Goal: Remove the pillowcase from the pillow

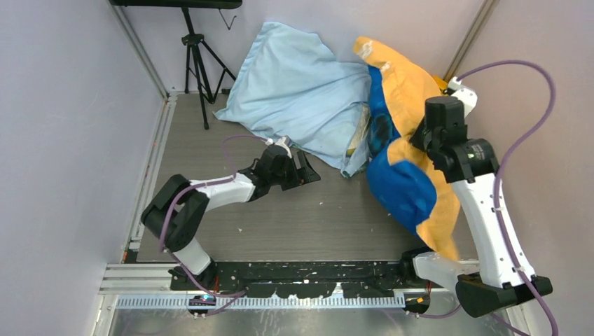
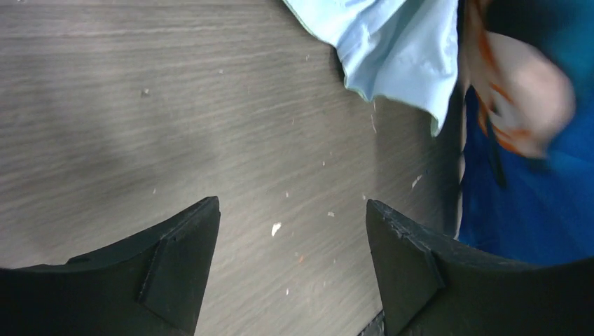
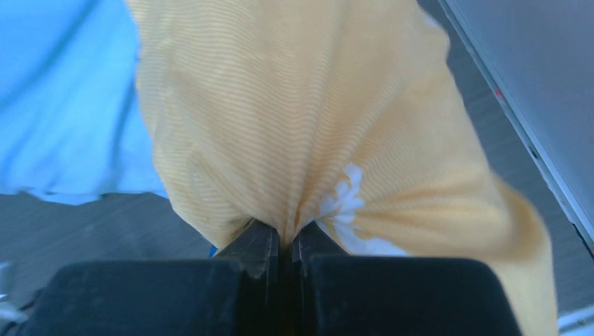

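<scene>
The pillowcase point(image 1: 406, 87) is seen in the top view as a long orange-yellow heap on the right side of the bench point(image 1: 280, 217). Its long axis runs from the far wall toward the right arm's base, and its blue inner face point(image 1: 399, 185) is turned outward at the middle. The right claw point(image 1: 422, 140) is set on its middle part, largely hidden beneath its own wrist. The left claw point(image 1: 302, 170) lies low over the bench to the left, apart from the pillowcase, beside the near edge of the pale light-blue cloth point(image 1: 294, 84). The pillow cannot be told apart with certainty.

In the left wrist view, the left claw point(image 2: 291, 210) is spread, with only bare bench between its fingers. The blue inner face lies ahead, toward the right of the picture.

In the right wrist view, the right claw point(image 3: 284, 241) is pressed together on a gathered fold of the pillowcase, just beside the white printed mark point(image 3: 347, 199).

The right arm is the nearer and has the grip. A pull along the long axis is judged to be called for, with the left claw to be brought rightward as a restraint.
</scene>
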Available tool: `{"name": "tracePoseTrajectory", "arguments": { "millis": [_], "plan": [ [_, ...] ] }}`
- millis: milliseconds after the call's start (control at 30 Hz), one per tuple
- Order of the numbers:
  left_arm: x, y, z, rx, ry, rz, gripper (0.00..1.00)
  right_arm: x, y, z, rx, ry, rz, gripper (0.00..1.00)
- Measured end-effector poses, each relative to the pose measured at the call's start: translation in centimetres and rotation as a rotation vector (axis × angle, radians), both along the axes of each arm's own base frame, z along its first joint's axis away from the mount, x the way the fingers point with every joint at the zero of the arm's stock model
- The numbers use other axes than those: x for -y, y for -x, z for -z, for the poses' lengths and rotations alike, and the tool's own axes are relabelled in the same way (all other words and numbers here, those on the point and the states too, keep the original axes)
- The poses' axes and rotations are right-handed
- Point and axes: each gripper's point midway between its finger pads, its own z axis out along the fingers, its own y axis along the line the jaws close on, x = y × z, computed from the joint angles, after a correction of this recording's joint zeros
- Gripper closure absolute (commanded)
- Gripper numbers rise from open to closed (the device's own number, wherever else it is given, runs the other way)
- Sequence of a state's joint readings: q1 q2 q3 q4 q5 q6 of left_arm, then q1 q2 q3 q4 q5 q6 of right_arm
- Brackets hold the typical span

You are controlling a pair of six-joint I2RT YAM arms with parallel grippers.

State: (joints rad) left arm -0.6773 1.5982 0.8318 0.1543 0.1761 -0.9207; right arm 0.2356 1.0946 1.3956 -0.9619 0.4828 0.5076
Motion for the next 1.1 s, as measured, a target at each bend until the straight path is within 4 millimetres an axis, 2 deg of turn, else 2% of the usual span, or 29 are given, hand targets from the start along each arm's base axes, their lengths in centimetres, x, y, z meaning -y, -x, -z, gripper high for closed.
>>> {"name": "tracePoseTrajectory", "arguments": {
  "millis": [100,167,233,367,467,667,900,1000,1100],
  "plan": [
    [1.8,-1.3,1.0,0.009,0.019,-0.025,0.41,-1.0,0.1,-5.1,0.100,-0.054,-0.045,1.00],
    [3.2,-2.3,1.6,0.015,0.039,-0.041,0.58,-1.4,0.5,-8.5,0.178,-0.087,-0.072,1.00],
    [4.7,-3.6,2.5,0.023,0.065,-0.064,0.75,-1.7,0.9,-10.8,0.231,-0.111,-0.092,1.00],
    [6.8,-6.3,4.6,0.037,0.086,-0.109,0.92,-2.2,1.7,-13.0,0.280,-0.144,-0.124,1.00],
    [8.5,-8.7,6.0,0.052,0.103,-0.139,0.97,-2.3,2.4,-13.4,0.285,-0.153,-0.138,1.00],
    [12.6,-14.7,5.4,0.103,0.139,-0.173,1.00,-1.9,4.6,-14.8,0.330,-0.164,-0.151,1.00],
    [17.6,-22.5,4.9,0.103,0.186,-0.152,1.00,-2.1,8.2,-16.8,0.430,-0.201,-0.212,1.00],
    [18.8,-25.2,4.9,0.095,0.214,-0.131,1.00,-3.0,8.8,-17.1,0.451,-0.231,-0.263,1.00],
    [18.6,-26.3,4.7,0.086,0.235,-0.107,0.98,-4.7,8.8,-17.2,0.480,-0.310,-0.327,1.00]
  ]
}}
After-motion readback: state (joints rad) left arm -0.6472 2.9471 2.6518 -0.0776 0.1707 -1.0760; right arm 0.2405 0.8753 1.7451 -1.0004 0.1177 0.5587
